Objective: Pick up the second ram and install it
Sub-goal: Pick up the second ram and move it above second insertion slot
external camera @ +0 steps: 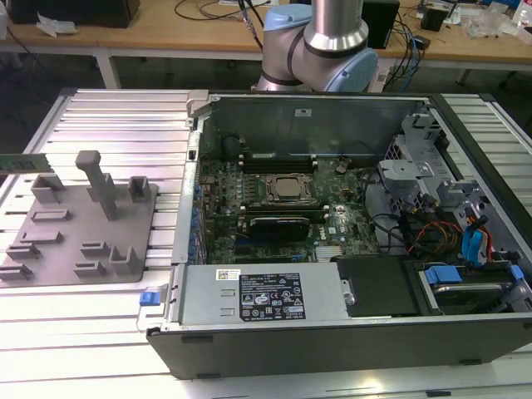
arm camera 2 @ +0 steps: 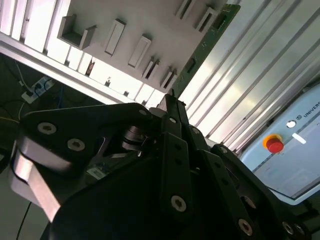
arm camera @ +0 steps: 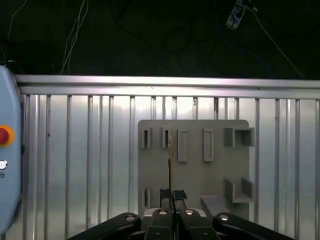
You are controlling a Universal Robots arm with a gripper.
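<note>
First wrist view: black gripper (arm camera: 172,195) pinched shut on the second ram (arm camera: 170,160).
Thin green board, seen edge-on, held over a matte grey slotted fixture plate (arm camera: 200,170) on the ribbed metal table (arm camera: 75,165).

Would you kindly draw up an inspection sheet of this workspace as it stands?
Surface: slatted metal table carrying a grey fixture and an open computer case.
Job's things: ram, a green stick, held edge-on above the fixture.
Clutter: pendant with a red button, lying on the table.
Grippers: gripper shut on the ram's end.
Cables: red, black and blue leads inside the case; more cables on the bench behind.
Surroundings: wooden bench behind the table; arm base behind the case.
</note>
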